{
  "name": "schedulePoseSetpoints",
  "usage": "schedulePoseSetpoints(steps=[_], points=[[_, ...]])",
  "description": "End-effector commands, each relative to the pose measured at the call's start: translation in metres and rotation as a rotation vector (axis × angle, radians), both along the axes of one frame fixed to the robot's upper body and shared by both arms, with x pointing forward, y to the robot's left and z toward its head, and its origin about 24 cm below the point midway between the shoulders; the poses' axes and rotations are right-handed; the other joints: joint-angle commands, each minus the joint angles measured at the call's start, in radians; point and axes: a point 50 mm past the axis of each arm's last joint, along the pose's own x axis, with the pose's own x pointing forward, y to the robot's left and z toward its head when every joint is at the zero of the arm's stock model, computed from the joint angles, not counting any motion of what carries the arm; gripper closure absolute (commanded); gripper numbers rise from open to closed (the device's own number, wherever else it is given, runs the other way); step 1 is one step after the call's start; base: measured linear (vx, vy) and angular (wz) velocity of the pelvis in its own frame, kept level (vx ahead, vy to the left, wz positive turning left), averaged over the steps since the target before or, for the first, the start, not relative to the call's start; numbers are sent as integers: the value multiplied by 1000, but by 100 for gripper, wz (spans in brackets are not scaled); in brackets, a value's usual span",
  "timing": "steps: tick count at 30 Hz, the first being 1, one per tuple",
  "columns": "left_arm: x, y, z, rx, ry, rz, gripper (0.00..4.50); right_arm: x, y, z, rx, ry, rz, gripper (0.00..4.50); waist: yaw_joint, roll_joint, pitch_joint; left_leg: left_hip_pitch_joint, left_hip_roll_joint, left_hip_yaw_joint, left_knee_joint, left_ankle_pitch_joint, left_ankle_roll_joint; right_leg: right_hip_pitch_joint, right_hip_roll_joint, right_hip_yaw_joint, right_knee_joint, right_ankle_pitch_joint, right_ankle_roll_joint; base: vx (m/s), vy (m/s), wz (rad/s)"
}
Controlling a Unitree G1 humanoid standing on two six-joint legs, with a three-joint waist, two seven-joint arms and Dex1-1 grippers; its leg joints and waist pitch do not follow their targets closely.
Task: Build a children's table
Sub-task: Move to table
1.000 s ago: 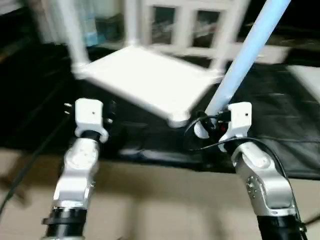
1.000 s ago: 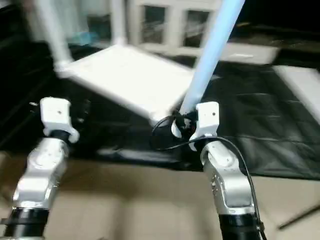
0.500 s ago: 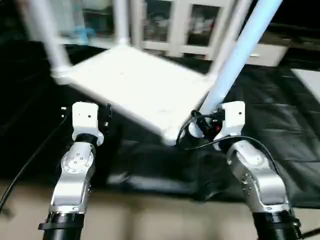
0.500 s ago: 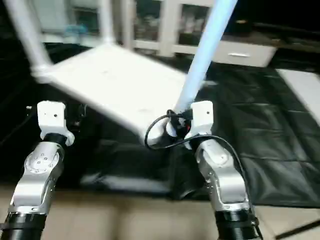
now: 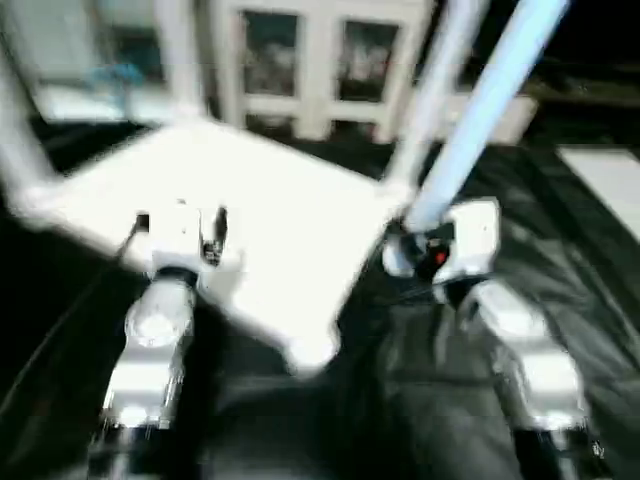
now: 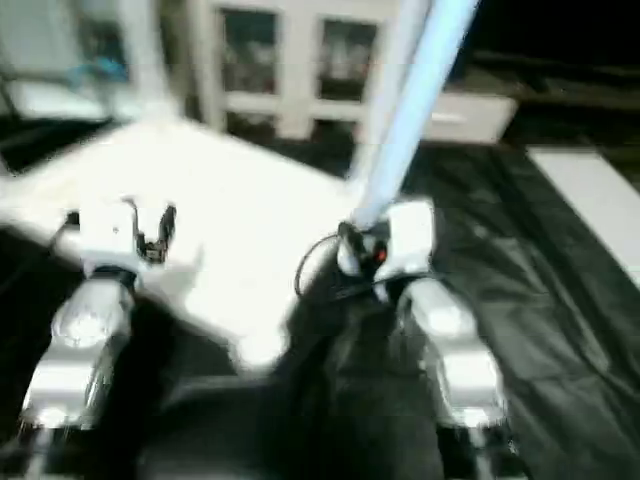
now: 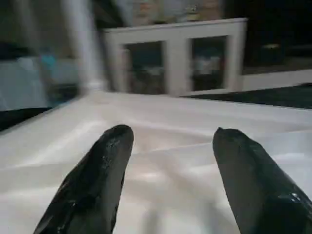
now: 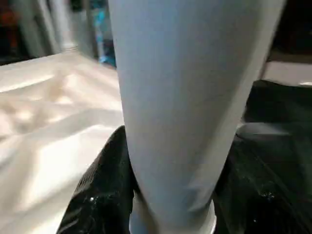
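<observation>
White plastic makes up the table top (image 5: 250, 230), which is seen lying upside down on a black sheet (image 5: 560, 250) with its ribbed underside facing up. Three legs are seen standing up from its corners: one leg at the left edge (image 5: 18, 150), one far leg (image 5: 178, 60) and one right leg (image 5: 430, 95) (all three run out of the top of the head views). The nearest corner socket (image 5: 312, 352) is seen without a leg.

A fourth leg (image 5: 480, 110), tinted pale blue, is held by the right claw (image 5: 412, 252); its thick lower end is clamped between the black fingers (image 8: 105, 190), and the tube slants up and away to the right, just beside the top's right edge.

The left claw (image 7: 168, 161) is held open over the underside, nothing between its fingers (image 7: 100, 180). A white cabinet (image 7: 175, 58) with glass doors is seen behind the table.
</observation>
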Motion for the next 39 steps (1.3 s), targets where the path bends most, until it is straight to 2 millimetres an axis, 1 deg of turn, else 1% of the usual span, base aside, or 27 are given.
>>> schedulePoseSetpoints(steps=[1,2,3,4,5,6,7,8,9,10,11,12,13,14,15,16,17,18,20,23,24,25,26,30,33,35,39], points=[[-2,4,-2,-12,9,-67,145,-1,0,2,-2,-9,14,264,46,-31,-88,-129,30,-32,-24,268,39,202,-142,118,7,1473,-246,135,-20,7],[-2,4,-2,-32,14,-102,145,-1,0,2,-4,-10,16,264,45,-11,-86,-124,27,-21,-69,371,-14,172,-66,57,30,1717,-193,0,0,0],[-2,4,-2,-32,14,-102,145,-1,0,2,-4,-10,16,264,41,12,-83,-120,29,-14,-91,436,-31,155,-26,34,30,1622,-164,0,0,0],[-3,7,-3,-50,34,-172,117,-2,0,2,0,-13,20,264,24,61,-84,-90,51,-25,-96,605,-28,113,14,-7,17,1273,-117,-59,5,-20],[-3,8,-3,-46,45,-217,110,-2,-1,3,3,-16,22,264,19,74,-88,-52,81,-39,-71,702,-58,79,26,-14,-4,908,-93,-59,5,-20],[-4,12,-2,-32,62,-280,110,-3,-1,4,9,-20,26,264,14,78,-84,-38,95,-43,-71,715,-69,63,20,-10,-19,754,-98,0,0,0],[-4,14,-2,-19,72,-318,106,-3,-1,5,13,-23,28,264,10,64,-72,-36,99,-35,-89,632,-103,67,5,0,-49,562,-108,0,0,0],[-4,19,-1,24,100,-424,106,-5,-4,6,12,-27,30,264,19,66,-57,-41,99,-19,-108,431,-136,68,-13,9,-73,414,-129,-64,55,0],[-4,20,-1,41,116,-464,82,-5,-5,6,12,-27,31,264,19,68,-44,-39,104,-7,-132,178,-169,70,-24,18,-90,234,-146,-70,39,3],[-4,22,-1,68,140,-526,72,-6,-7,7,11,-30,34,264,22,67,-40,-35,106,-3,-143,79,-178,70,-28,20,-99,158,-148,-87,11,12],[-4,23,0,88,161,-577,72,-6,-9,8,7,-34,35,264,21,74,-31,-24,113,4,-160,-78,-179,63,-34,23,-109,8,-153,0,0,0],[-4,25,1,102,186,-629,68,-7,-11,8,6,-36,39,264,21,75,-24,-18,115,8,-170,-157,-179,59,-36,23,-122,-91,-152,-88,4,11],[-4,26,1,120,216,-682,54,-7,-12,9,2,-39,53,264,22,73,-17,-7,120,10,-182,-264,-175,54,-46,26,-138,-256,-145,-87,10,5],[-3,28,1,148,249,-732,54,-8,-14,10,-1,-43,70,264,21,75,-13,-7,122,10,-187,-292,-174,55,-51,28,-146,-314,-139,-87,10,5],[-4,30,2,172,278,-772,54,-9,-15,11,-3,-46,84,264,25,77,-12,5,123,13,-188,-329,-171,44,-56,33,-159,-402,-121,-85,10,4],[-4,31,2,179,287,-784,30,-9,-15,12,-4,-48,88,264,26,75,-14,-1,122,12,-190,-309,-164,51,-61,35,-161,-416,-112,-51,5,0],[-5,34,2,229,352,-868,28,-12,-16,16,-11,-60,152,264,27,73,-20,-15,123,13,-195,-230,-150,66,-64,32,-154,-358,-108,-51,5,0],[-6,35,3,238,365,-885,25,-13,-16,17,-12,-61,165,264,31,79,-24,-16,125,15,-194,-194,-144,66,-64,31,-150,-318,-110,0,0,0],[-8,37,3,271,416,-956,17,-17,-15,19,-17,-59,235,264,29,80,-26,-19,126,20,-191,-146,-131,63,-59,29,-141,-229,-131,0,0,0],[-12,39,0,325,525,-1060,8,-25,-11,19,-24,-26,389,264,30,73,-32,-22,124,27,-186,-122,-109,65,-57,27,-133,-137,-169,0,0,0],[-14,40,0,345,562,-1093,8,-27,-10,18,-39,-16,424,264,31,76,-33,-23,124,26,-185,-109,-106,65,-56,26,-130,-120,-173,0,0,0],[-14,40,0,349,577,-1107,8,-28,-10,18,-42,-12,437,264,31,68,-36,-27,125,26,-183,-67,-92,68,-56,25,-123,-80,-178,0,0,0],[-15,40,0,351,585,-1117,8,-28,-10,18,-43,-8,445,264,29,71,-39,-27,124,31,-178,-33,-83,65,-55,23,-119,-29,-191,0,0,0],[-13,36,1,404,622,-1201,8,-29,-7,16,-60,10,498,264,33,63,-48,-30,121,39,-163,66,-43,62,-49,19,-104,113,-223,0,0,0],[-10,31,-1,444,642,-1241,8,-29,-6,16,-66,14,510,264,39,63,-42,-32,122,40,-166,37,-37,63,-54,19,-111,75,-226,0,0,0],[-8,29,-1,471,647,-1252,33,-29,-7,16,-66,16,515,264,42,64,-41,-30,124,41,-167,18,-45,61,-56,20,-113,44,-221,0,0,0],[-3,23,-2,530,623,-1263,59,-31,-8,14,-79,25,522,264,49,68,-39,-24,129,41,-173,-46,-84,59,-59,22,-120,-34,-208,0,0,0]])
